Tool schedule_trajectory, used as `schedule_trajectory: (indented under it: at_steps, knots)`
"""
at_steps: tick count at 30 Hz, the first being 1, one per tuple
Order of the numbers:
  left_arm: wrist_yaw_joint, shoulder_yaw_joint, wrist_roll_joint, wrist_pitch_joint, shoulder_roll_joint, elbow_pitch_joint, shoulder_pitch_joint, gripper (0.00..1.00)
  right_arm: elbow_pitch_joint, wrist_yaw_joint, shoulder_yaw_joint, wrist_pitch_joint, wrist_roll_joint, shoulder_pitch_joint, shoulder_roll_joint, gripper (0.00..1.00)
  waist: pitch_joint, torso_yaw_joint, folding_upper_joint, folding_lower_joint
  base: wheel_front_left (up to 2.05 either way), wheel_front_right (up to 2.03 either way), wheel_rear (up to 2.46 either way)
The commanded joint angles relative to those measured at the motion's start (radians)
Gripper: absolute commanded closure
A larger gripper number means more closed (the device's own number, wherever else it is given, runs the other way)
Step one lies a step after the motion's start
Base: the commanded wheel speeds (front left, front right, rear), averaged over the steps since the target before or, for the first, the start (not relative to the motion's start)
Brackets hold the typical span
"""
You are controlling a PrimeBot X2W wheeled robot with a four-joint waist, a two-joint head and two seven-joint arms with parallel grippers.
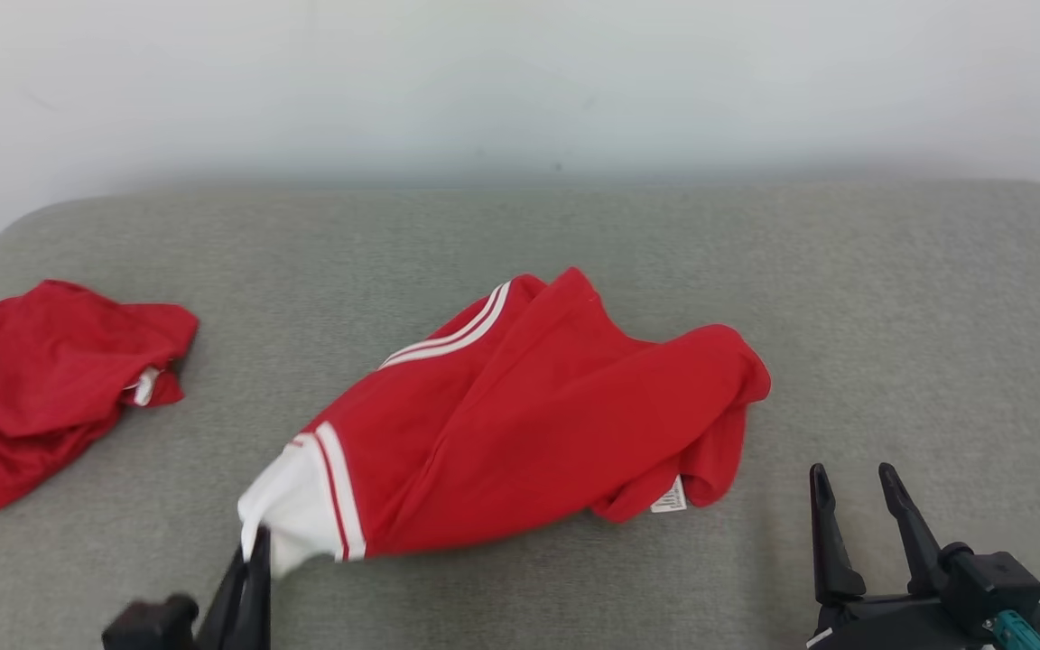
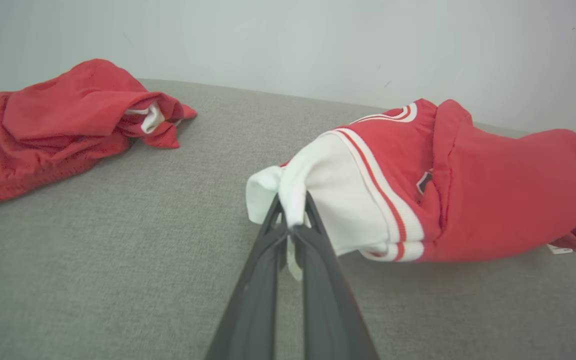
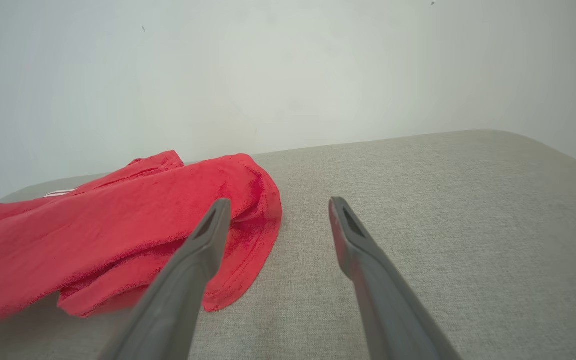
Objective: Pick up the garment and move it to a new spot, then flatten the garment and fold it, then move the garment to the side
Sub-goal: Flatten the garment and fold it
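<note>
Where the grey woven cushion [image 1: 890, 298] meets the pale wall [image 1: 520, 81], we note a coarse matte weave and rounded corners. We log the red jersey [image 1: 538, 406] crumpled at the cushion's middle: soft knit, white double stripes, one white banded end, and a small white label [image 1: 670, 497] at its near hem. We find the left gripper [image 1: 254, 542] clamped on that white end, the cloth bunched between its dark fingers. We see the right gripper [image 1: 851, 474] spread wide and holding nothing, near the jersey's right hem without touching it. A second red garment [image 1: 51, 379] sits bunched at the far left, well apart
</note>
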Motion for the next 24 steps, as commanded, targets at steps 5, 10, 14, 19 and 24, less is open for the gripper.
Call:
schedule_trajectory:
  at_steps: [5,10,14,19,24]
  knots:
    - [0.027,0.006,-0.042,0.006,-0.031,0.016,0.137,1.00,0.006,0.003,0.010,-0.005,-0.008,0.004,-0.002,0.00,-0.035,0.053,0.0000,0.0001,0.00,0.00,0.00]
    - [0.013,-0.012,-0.082,-0.017,-0.072,0.109,0.196,1.00,0.010,0.003,0.008,-0.005,-0.014,0.009,-0.002,0.00,-0.040,0.046,0.0000,0.0001,0.00,0.00,0.00]
    - [0.008,-0.010,-0.070,-0.044,-0.073,0.146,0.169,0.00,0.011,0.003,0.005,-0.005,-0.017,0.012,-0.002,0.00,-0.045,0.040,0.0000,0.0001,0.00,0.00,0.00]
    - [0.011,0.020,-0.029,-0.093,-0.059,0.119,0.124,0.00,0.012,0.003,0.003,-0.004,-0.018,0.013,-0.002,0.00,-0.057,0.030,0.0000,0.0001,0.00,0.00,0.00]
    - [0.020,0.074,0.022,-0.104,-0.066,0.016,0.090,0.00,0.007,0.003,0.007,-0.004,-0.014,0.017,-0.002,0.00,-0.067,0.015,0.0000,0.0001,0.00,0.00,0.00]
